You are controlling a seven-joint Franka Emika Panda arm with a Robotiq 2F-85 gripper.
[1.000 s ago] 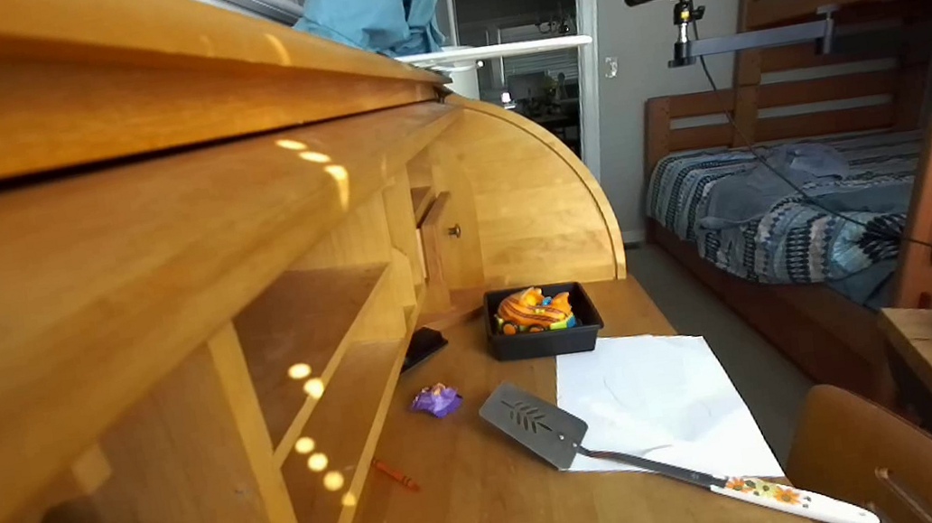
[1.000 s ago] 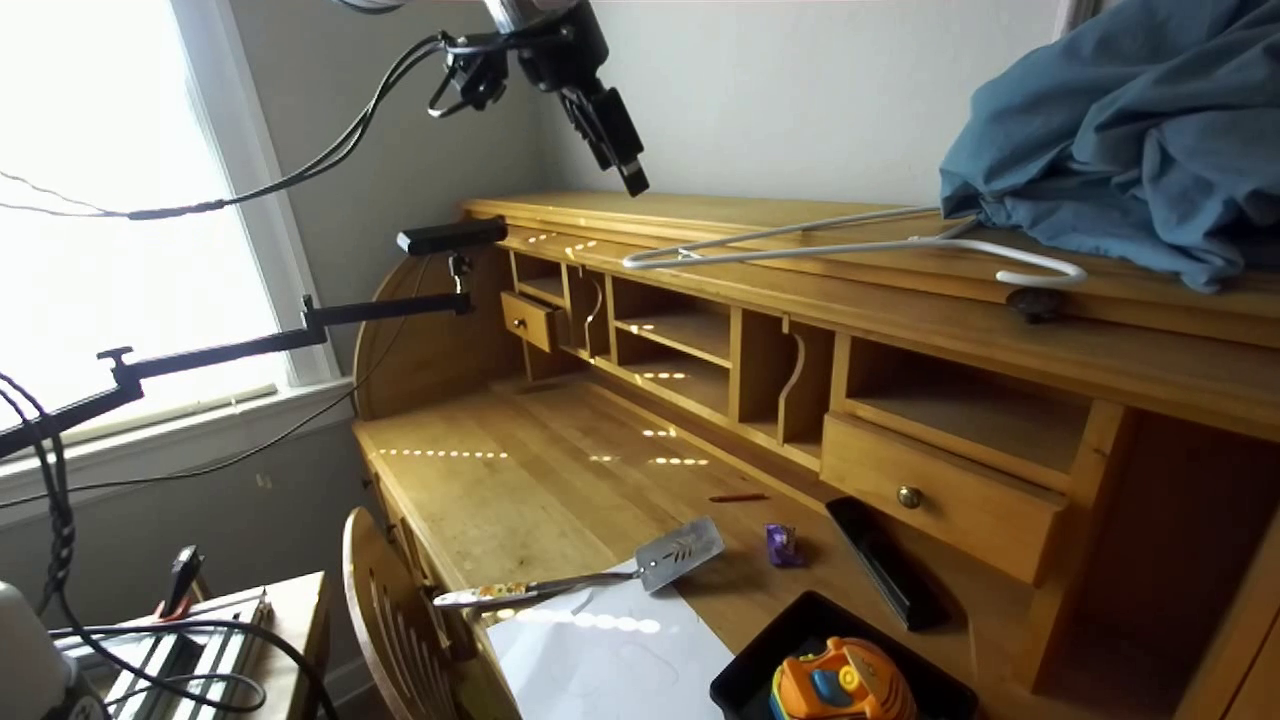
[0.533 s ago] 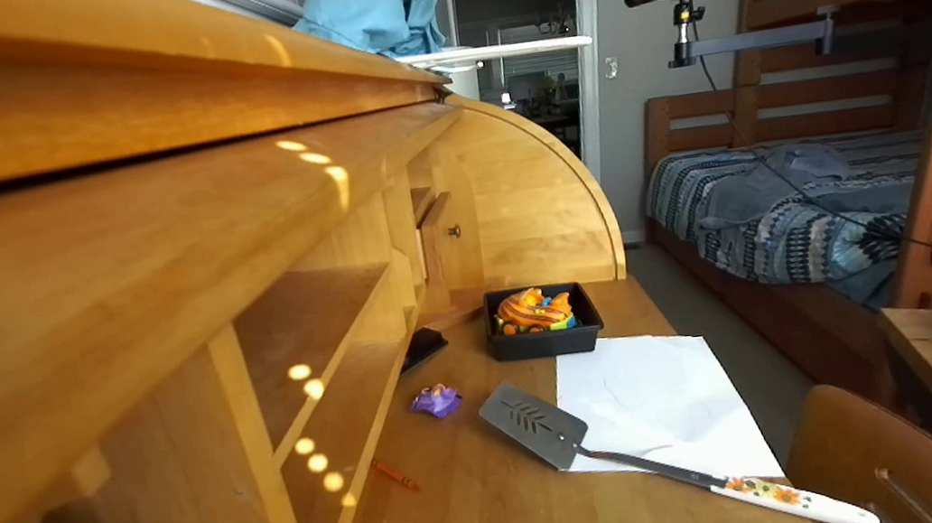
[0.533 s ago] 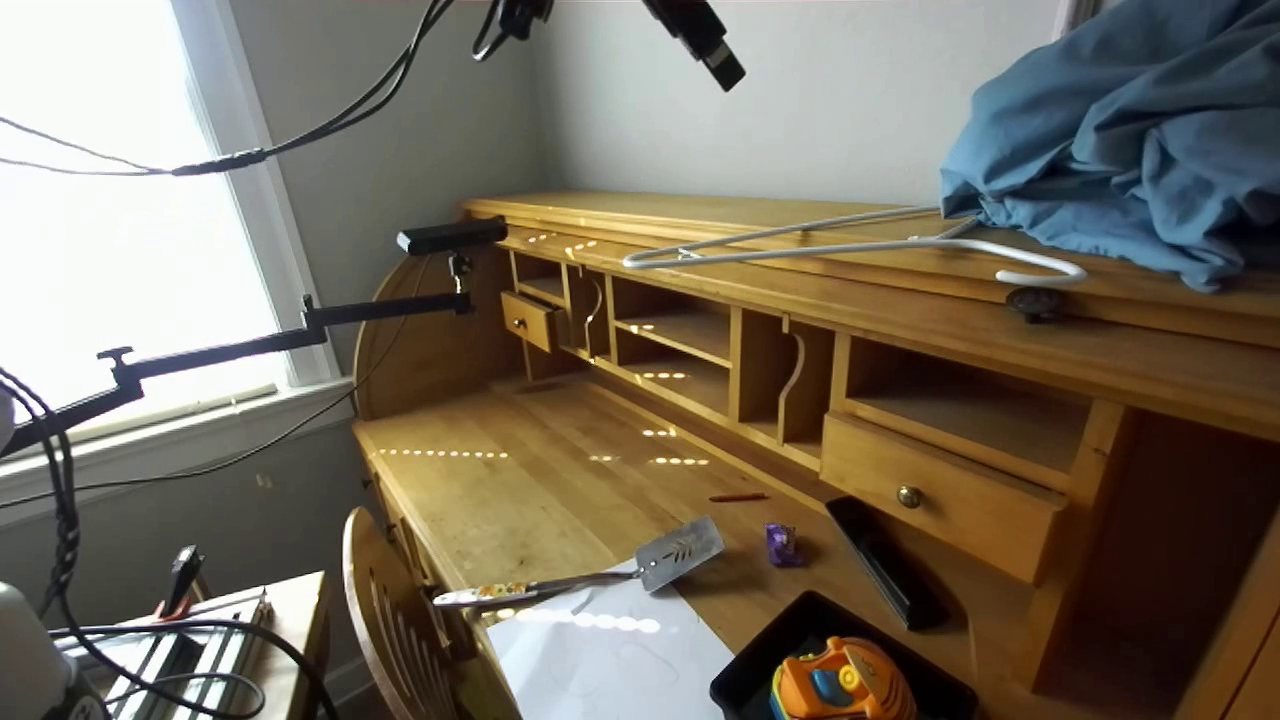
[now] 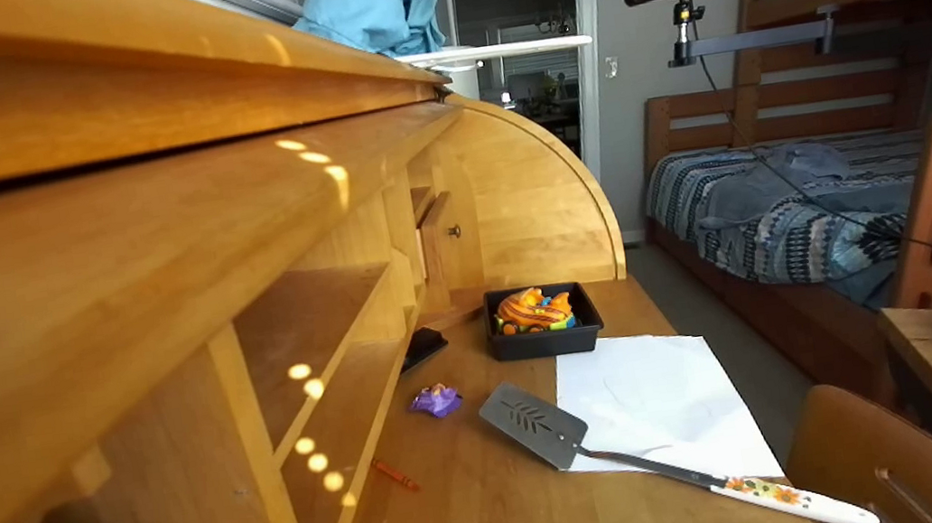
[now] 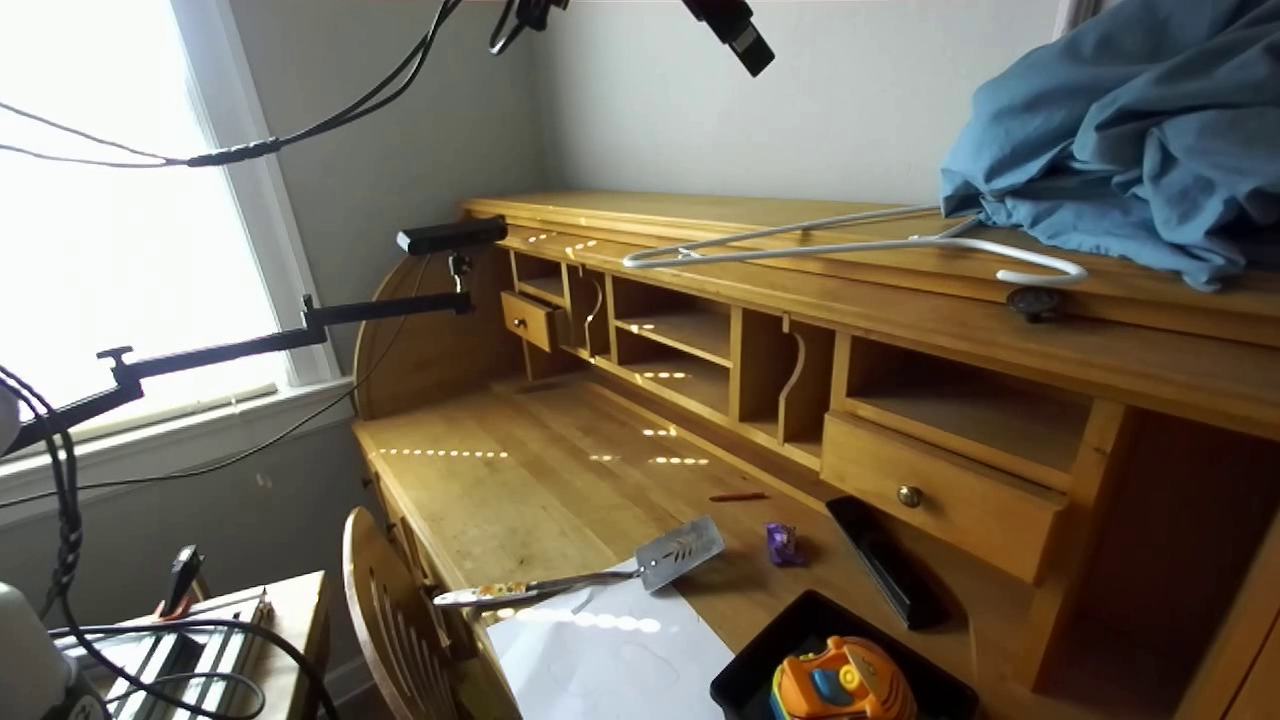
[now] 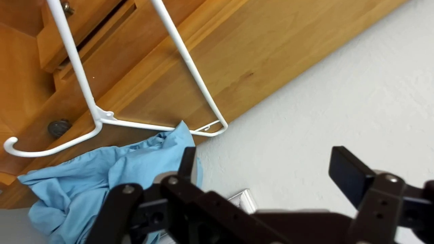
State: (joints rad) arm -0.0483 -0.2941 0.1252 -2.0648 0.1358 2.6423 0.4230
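Wrist view: two black fingers (image 7: 349,174) stand wide apart, with pale wall (image 7: 322,101) showing through the gap. Nearest to them is one blue cloth (image 7: 84,176), bunched at eight o'clock from the middle of that view; one finger overlaps it in sight. One white hanger (image 7: 96,113) lies at ten o'clock across the wooden upper ledge (image 7: 257,57), part of one side hidden behind the cloth.

In an exterior view the gripper (image 6: 754,55) hangs just past twelve o'clock, apart from the cloth at two o'clock and higher than the hanger. Two drawers (image 6: 945,500) jut out there, at roughly ten and four o'clock.

On the worktop (image 6: 480,490), reckoned from the blade of one spatula (image 6: 665,565), are one orange crayon (image 6: 738,496) between one and two o'clock, one crumpled purple piece (image 6: 783,545) at three, one long black object (image 6: 885,570) farther out at three, one black tray (image 6: 795,625) at four with one orange toy (image 6: 870,670) inside, and white paper (image 6: 610,660) at seven, whose sheets I cannot count.

Compared with a second ago, the gripper has moved up toward one to two o'clock in that exterior view and shows less of itself; against half a second ago the shift is slight. The black cables (image 6: 240,152) have risen as well. Cloth, hanger and everything on the worktop lie as they did.
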